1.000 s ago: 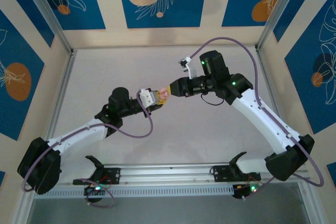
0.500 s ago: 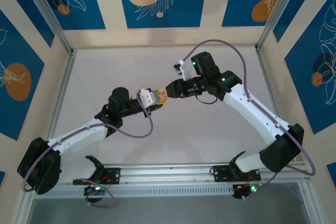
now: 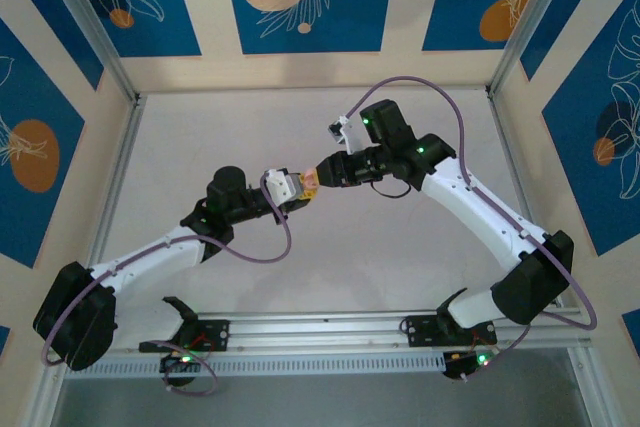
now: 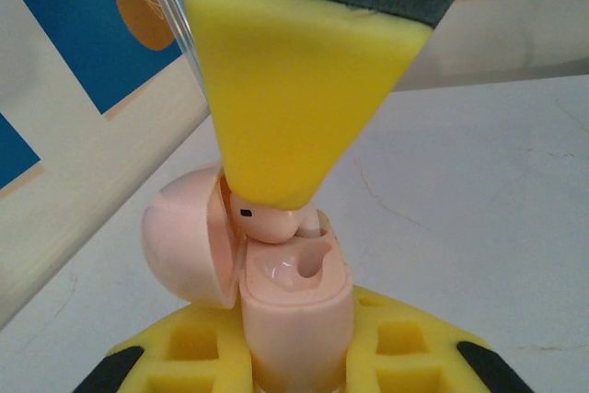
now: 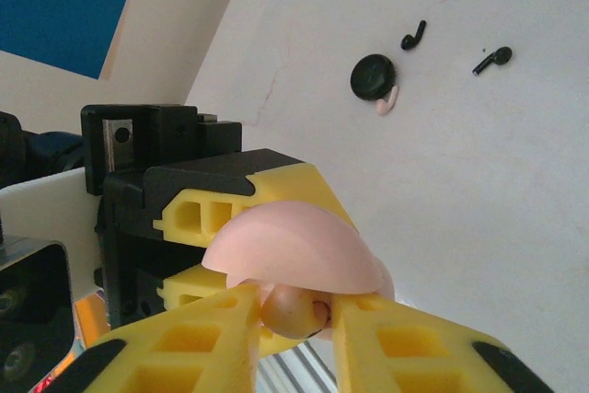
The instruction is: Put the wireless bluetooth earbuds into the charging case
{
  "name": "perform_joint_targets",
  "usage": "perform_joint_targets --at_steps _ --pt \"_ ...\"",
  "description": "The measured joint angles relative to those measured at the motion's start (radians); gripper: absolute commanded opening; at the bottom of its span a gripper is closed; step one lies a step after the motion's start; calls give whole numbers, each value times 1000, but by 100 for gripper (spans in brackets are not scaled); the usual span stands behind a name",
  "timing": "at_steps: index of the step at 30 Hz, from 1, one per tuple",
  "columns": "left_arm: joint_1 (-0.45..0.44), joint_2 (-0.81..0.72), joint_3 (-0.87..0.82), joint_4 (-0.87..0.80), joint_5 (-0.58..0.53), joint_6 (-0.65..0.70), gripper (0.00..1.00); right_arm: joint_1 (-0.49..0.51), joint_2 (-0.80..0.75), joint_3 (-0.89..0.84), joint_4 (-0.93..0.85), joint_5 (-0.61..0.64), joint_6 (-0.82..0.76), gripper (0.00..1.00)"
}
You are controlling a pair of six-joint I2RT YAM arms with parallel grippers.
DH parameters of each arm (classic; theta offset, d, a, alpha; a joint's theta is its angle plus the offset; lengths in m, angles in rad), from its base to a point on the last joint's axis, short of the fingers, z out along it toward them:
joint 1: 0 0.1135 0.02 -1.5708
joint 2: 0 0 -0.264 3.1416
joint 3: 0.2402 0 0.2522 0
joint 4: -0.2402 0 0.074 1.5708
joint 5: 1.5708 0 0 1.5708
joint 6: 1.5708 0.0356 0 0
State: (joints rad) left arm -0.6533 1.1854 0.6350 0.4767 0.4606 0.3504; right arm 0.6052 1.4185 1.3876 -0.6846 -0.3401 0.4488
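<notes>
Left pincer (image 4: 294,356) is clamped shut on the base of the pink charging case (image 4: 294,306), holding it up off the tabletop (image 5: 479,190) with the lid (image 4: 184,246) swung open. Right pincer (image 5: 293,308) is pinched nearly closed on a small pink bud (image 4: 271,218) right at the case mouth, apparently not seated yet. Risks: if the bud isn't lined up with its socket, pushing likely jams it on the rim or squirts it out of that thin grip. Extra force could also twist the case in the left pincer or knock the lid over. The black earbuds (image 5: 414,34) lie on the tabletop near a black disc (image 5: 373,75), well apart from the case. Versus a second ago, the right arm has swung in, its wrist has rolled and its tip has closed up on the case. The left arm is unchanged.
</notes>
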Motion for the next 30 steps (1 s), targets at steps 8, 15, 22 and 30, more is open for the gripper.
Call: perform_joint_targets --at_steps 8,15,22,30 --pt "-6 0 0 -8 -21 0 18 3 0 0 0 27 116 20" --pt "-11 0 0 -17 -43 10 18 5 -5 -18 19 43 272 18" --pt "-17 0 0 -29 -51 27 18 7 -29 -55 44 65 385 17" --pt "-23 0 0 -25 -51 27 18 11 -44 -67 47 83 439 25"
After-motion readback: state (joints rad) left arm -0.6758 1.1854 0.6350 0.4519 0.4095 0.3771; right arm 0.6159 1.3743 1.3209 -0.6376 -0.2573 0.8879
